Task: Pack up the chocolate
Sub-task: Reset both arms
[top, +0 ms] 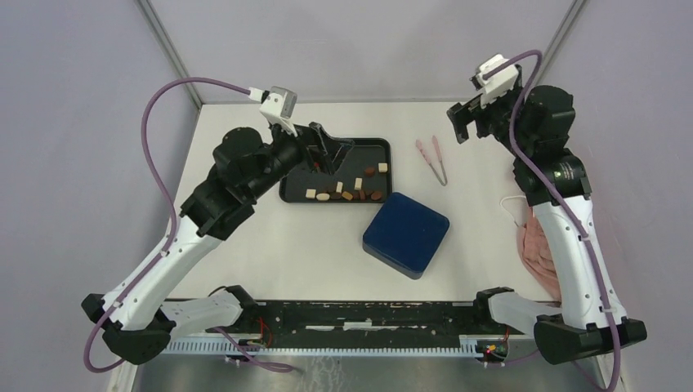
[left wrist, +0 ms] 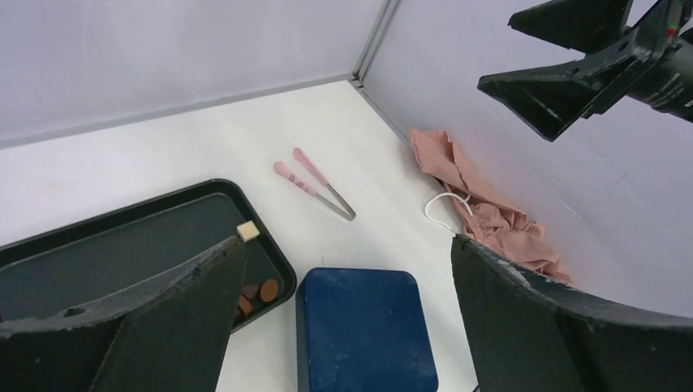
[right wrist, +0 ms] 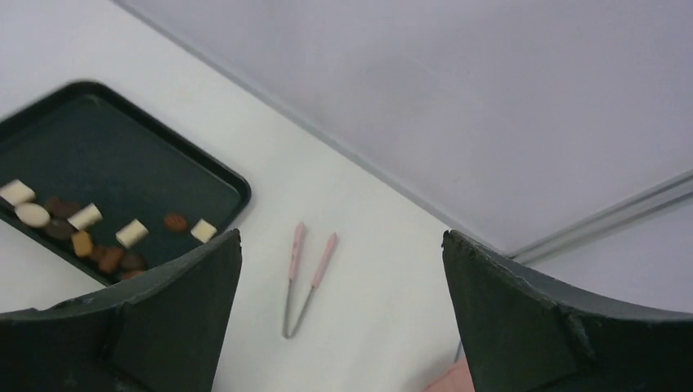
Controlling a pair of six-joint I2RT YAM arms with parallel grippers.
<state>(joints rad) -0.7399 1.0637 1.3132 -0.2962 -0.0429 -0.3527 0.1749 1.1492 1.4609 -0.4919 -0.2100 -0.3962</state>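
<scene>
gaping: left pincer over tray of chocolate | right pincer spread wide, aloft | blue box beside tray | tweezers near

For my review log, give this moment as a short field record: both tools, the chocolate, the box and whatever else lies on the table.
left tool: open, empty, above the black rectangular tray
right tool: open, empty, raised at the far right
to pack: small brown and cream chocolate pieces, all in the tray
container: dark blue square box, closed, on the white table by the tray's near right corner
utensil: pink tweezers, lying right of the tray, untouched
other: crumpled pink cloth at the table's right edge
</scene>
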